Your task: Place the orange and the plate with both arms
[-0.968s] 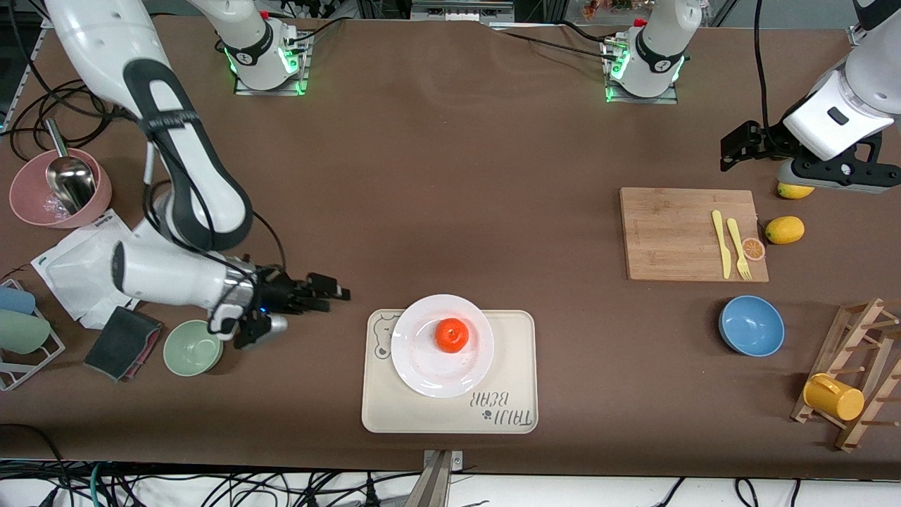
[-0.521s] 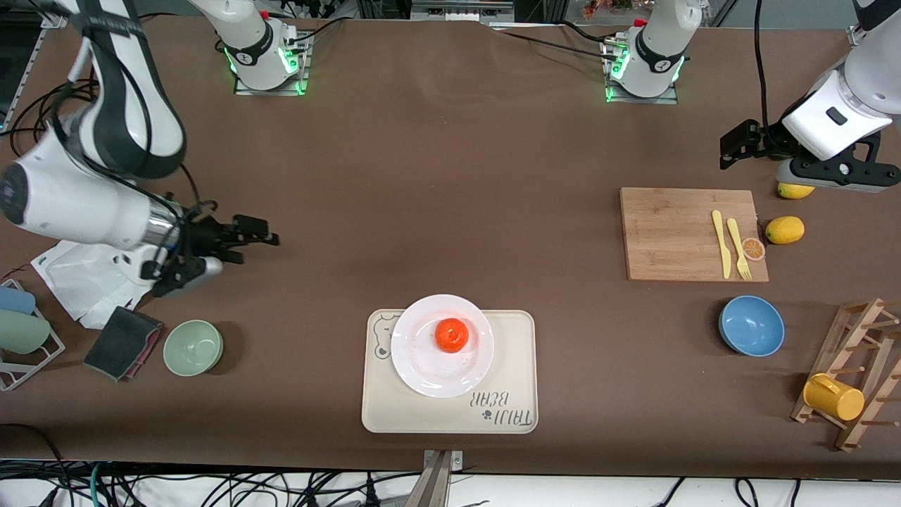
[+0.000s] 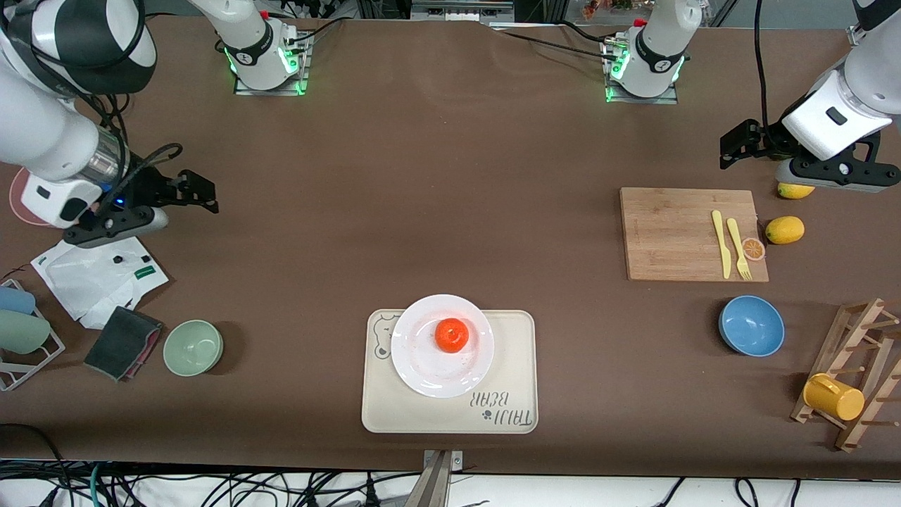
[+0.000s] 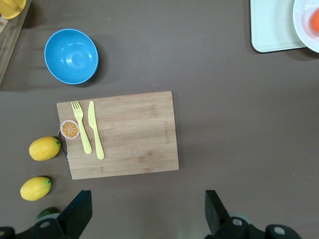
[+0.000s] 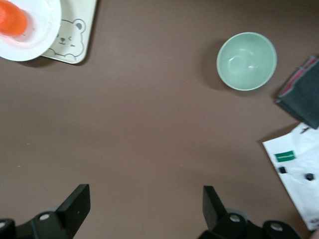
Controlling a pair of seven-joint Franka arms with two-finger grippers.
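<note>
We find the orange (image 3: pixel 451 334) resting on the plate (image 3: pixel 422 370), which sits on the bear-print tray (image 3: pixel 514 352); we judge placement complete. The right gripper (image 3: pixel 200 191) hangs spread and empty over bare table, the left gripper (image 3: pixel 735 144) likewise near the cutting board (image 3: pixel 676 236). Next: retire both arms.

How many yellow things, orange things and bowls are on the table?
Yellow: 5 (lemon, second lemon, knife, fork, mug)
Orange: 2 (orange, orange slice)
Bowls: 3 (blue bowl, green bowl, pink bowl)
Total: 10
</note>
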